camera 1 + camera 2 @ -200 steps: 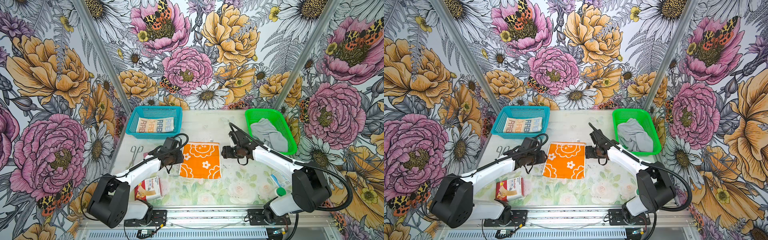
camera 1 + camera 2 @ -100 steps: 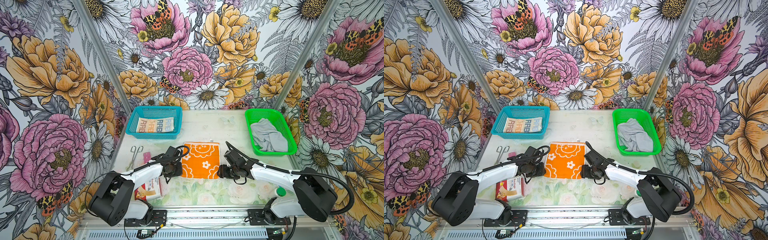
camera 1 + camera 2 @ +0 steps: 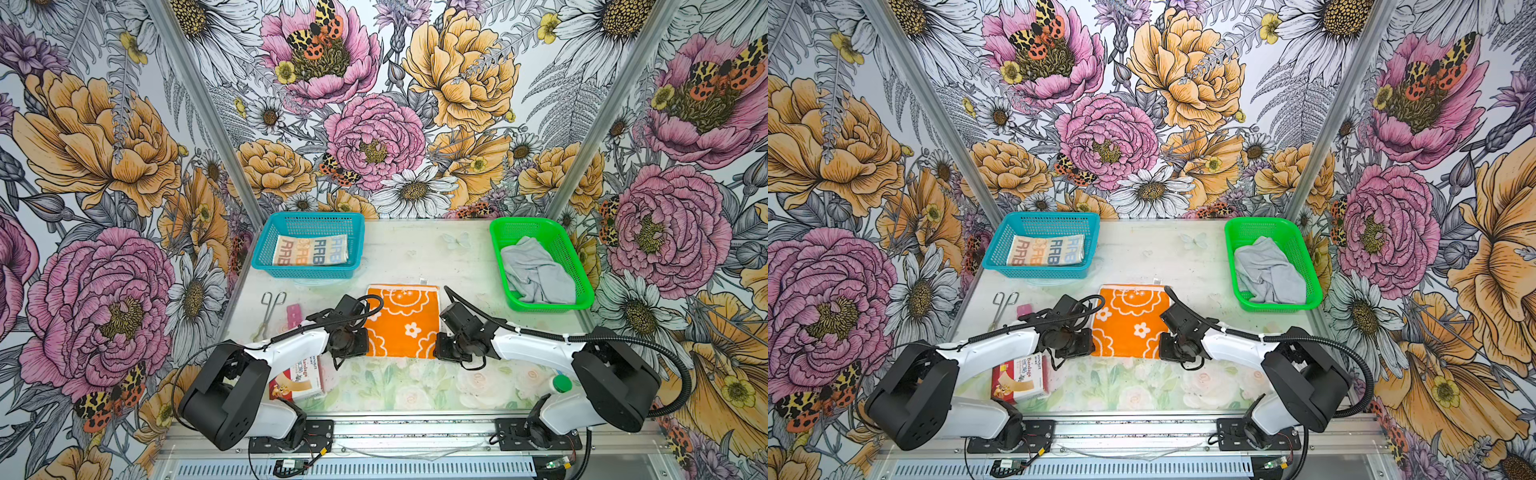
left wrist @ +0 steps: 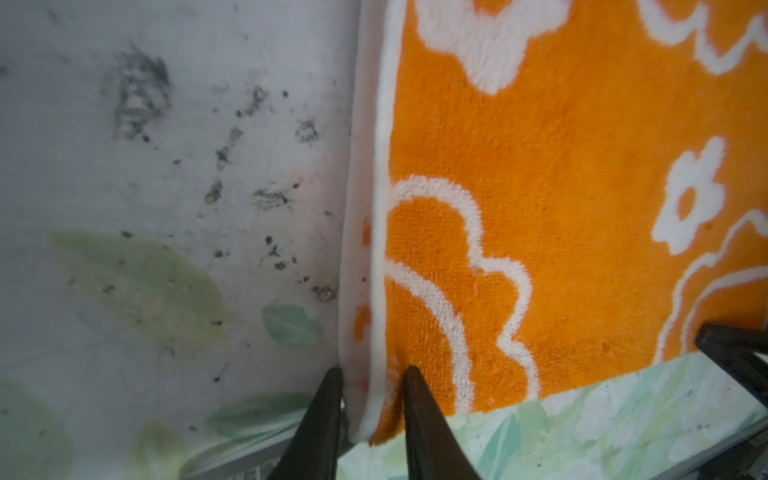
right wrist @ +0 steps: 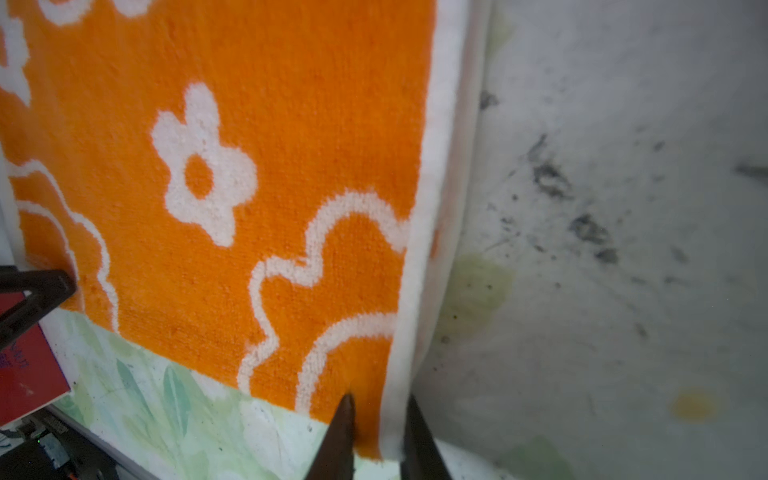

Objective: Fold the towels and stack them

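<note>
The orange towel (image 3: 401, 322) (image 3: 1129, 322) with white flowers lies flat in the middle of the table. My left gripper (image 3: 365, 349) (image 4: 372, 370) is partly closed on its near left corner, with the white hem bunched between the fingers. My right gripper (image 3: 436, 349) (image 5: 380, 399) is closing on the near right corner in the same way. The cream towel (image 3: 309, 250) with lettering lies folded in the blue basket (image 3: 307, 272) at the back left. The grey towel (image 3: 536, 272) lies crumpled in the green basket (image 3: 548, 305) at the back right.
A red-and-white bandage box (image 3: 297, 380) lies under my left arm near the front edge. Metal tongs (image 3: 270, 309) and a small pink piece (image 3: 293, 311) lie left of the orange towel. A green-capped white bottle (image 3: 561, 382) stands by the right arm's base.
Both grippers slid toward the front along the orange towel's sides, from mid-edge to its near corners, and partly closed on the cloth. The towel's near part has narrowed slightly.
</note>
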### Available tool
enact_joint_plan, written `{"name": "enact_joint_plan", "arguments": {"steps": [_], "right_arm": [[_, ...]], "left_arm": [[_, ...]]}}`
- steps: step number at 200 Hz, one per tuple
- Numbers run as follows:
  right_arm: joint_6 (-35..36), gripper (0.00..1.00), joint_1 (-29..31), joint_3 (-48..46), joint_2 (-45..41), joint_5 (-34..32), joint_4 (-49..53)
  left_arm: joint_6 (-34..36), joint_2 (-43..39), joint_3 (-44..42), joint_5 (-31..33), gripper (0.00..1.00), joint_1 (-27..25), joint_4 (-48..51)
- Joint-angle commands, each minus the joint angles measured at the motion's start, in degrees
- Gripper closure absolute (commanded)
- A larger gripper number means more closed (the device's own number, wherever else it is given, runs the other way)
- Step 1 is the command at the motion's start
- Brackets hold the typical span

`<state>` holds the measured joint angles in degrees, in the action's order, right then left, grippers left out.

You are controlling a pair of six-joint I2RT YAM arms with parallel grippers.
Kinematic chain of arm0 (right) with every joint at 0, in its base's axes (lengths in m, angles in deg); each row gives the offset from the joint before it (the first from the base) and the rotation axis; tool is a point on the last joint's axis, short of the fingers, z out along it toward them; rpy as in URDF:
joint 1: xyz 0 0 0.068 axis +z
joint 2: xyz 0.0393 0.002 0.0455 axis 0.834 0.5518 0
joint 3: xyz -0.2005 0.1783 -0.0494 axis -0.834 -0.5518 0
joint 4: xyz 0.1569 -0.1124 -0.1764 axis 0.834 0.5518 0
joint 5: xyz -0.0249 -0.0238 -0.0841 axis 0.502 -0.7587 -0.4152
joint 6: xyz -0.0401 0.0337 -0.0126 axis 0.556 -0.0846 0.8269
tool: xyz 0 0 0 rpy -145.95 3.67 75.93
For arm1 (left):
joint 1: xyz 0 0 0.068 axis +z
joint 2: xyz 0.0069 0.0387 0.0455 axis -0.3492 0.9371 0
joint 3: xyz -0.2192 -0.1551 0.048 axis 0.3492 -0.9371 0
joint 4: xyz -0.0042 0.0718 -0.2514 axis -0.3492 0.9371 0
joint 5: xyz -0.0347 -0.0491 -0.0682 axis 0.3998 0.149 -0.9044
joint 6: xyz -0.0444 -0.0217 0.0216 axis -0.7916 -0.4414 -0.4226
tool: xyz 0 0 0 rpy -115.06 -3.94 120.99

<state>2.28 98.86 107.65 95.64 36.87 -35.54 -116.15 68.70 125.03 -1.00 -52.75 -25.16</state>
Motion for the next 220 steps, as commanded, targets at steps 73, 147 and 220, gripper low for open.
{"name": "enact_joint_plan", "arguments": {"steps": [73, 147, 220], "right_arm": [[-2.3, 1.0, 0.5, -9.0, -8.8, 1.6, 7.9], [-6.5, 1.0, 0.5, -10.8, -25.9, 3.2, 17.2], [-1.9, 1.0, -5.6, -1.1, -21.1, 1.3, 17.8]], "left_arm": [[-7.4, -0.2, -3.7, -2.2, 1.0, -6.2, 3.3], [-11.6, -11.8, -1.8, -8.4, 1.0, -9.8, 9.0], [-4.1, -4.6, 9.4, -9.7, 1.0, -3.8, 10.0]]}}
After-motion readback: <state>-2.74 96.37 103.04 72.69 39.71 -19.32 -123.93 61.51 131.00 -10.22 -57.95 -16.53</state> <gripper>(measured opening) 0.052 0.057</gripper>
